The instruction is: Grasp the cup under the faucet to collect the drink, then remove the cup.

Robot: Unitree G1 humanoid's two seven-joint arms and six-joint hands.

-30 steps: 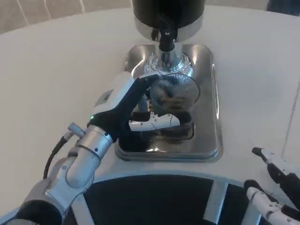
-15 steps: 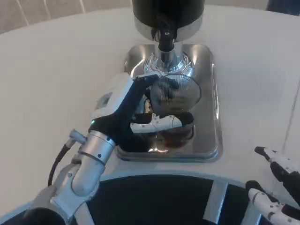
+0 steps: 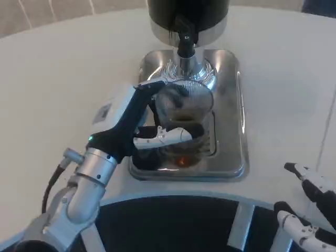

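A clear glass cup (image 3: 185, 113) holding a little dark drink hangs over the steel drip tray (image 3: 231, 94), just in front of the black faucet (image 3: 185, 44) of the dispenser. My left hand (image 3: 139, 123) grips the cup from its left side, with fingers (image 3: 163, 137) wrapped across its front. The cup sits slightly left of the spout. At the bottom right corner my right hand (image 3: 307, 207) rests near the table's edge, fingers apart and holding nothing.
The dark drink dispenser (image 3: 188, 13) stands at the back of the tray. White table (image 3: 63, 79) lies open on the left and right of the tray. A dark curved edge (image 3: 173, 220) runs along the front.
My left hand has drawn the cup leftward, away from the spot straight under the faucet. The right hand has barely moved.
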